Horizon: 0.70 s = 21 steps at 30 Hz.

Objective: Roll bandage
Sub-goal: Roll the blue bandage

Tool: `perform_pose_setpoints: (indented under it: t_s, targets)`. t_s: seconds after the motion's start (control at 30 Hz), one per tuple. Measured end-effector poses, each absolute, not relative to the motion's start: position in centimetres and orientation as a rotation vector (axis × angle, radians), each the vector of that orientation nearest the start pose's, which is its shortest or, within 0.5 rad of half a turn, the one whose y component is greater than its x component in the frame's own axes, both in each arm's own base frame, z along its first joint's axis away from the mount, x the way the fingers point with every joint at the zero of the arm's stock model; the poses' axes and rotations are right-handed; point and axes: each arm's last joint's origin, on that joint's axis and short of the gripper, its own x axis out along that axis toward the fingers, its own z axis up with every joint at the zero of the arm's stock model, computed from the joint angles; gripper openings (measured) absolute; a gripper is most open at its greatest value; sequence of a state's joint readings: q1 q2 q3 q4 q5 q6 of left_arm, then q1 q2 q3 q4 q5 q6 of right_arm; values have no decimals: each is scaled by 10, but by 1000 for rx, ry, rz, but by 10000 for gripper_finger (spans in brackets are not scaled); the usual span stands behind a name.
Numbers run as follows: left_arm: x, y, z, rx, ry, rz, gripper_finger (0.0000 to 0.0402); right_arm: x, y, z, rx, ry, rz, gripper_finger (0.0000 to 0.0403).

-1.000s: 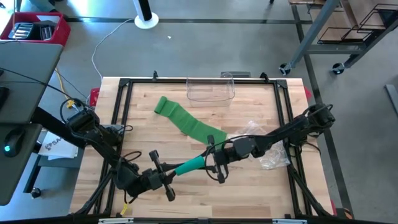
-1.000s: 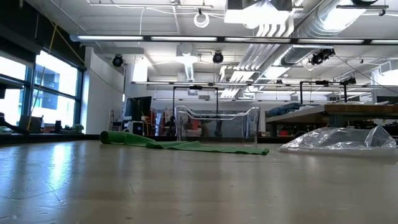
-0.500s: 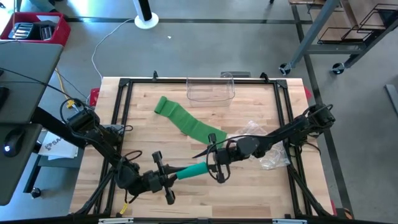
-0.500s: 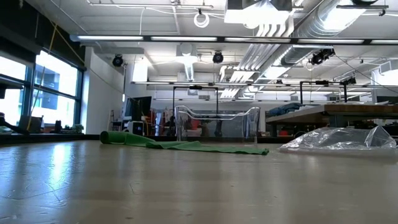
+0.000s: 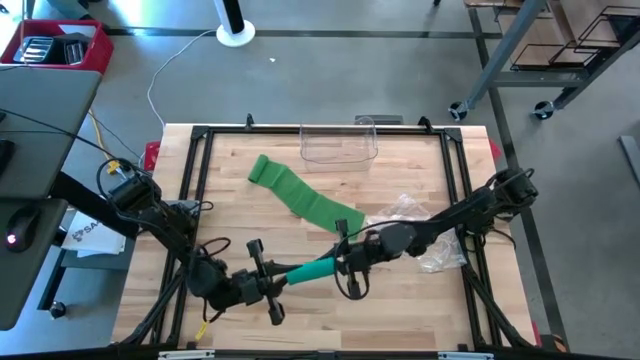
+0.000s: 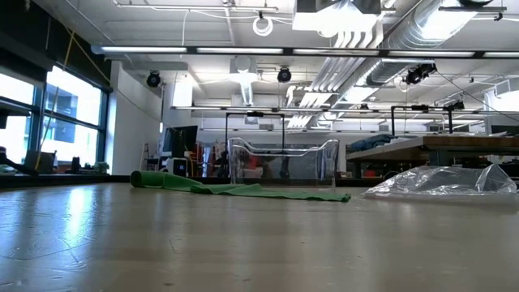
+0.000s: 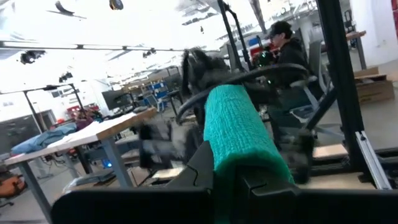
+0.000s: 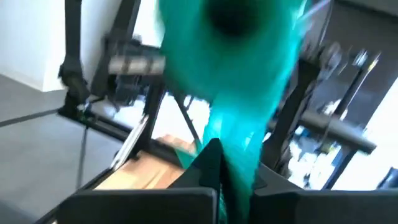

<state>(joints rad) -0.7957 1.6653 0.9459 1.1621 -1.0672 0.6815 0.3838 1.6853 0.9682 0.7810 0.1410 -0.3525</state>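
High view: the left tool (image 5: 268,283) and right tool (image 5: 345,262) meet over the front half of the tabletop (image 5: 420,305), each clamped on one end of a teal bandage roll (image 5: 312,270) held between them, clear of the wood. A green bandage (image 5: 300,197) lies mostly unrolled across the middle, only its far-left end curled up, so I judge that one barely started, if it counts at all. The clear bin (image 5: 339,143) at the far edge looks empty. A crumpled plastic bag (image 5: 425,245) sits under the right arm.

Low view: neither tool shows. The green bandage (image 6: 235,187) lies flat in front of the clear bin (image 6: 283,162), nothing in it.

Left wrist view: the fingers grip the teal bandage roll (image 7: 242,134), wound tight.

Right wrist view: the fingers pinch the teal bandage roll (image 8: 233,68); its hollow core faces the camera
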Motion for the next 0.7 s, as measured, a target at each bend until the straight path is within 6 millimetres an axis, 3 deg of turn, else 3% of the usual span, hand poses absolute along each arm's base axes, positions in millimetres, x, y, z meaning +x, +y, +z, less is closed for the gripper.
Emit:
perform_pose_setpoints:
  t_s: [0.27, 0.53, 0.7]
  targets:
    - [246, -234, 288, 371, -134, 394, 3, 354, 150, 219, -268, 13, 265, 0]
    - [242, -237, 287, 403, -102, 412, 2, 350, 156, 227, -265, -48, 269, 0]
    - [249, -236, 276, 454, -28, 409, 3, 349, 156, 228, -253, -60, 280, 0]
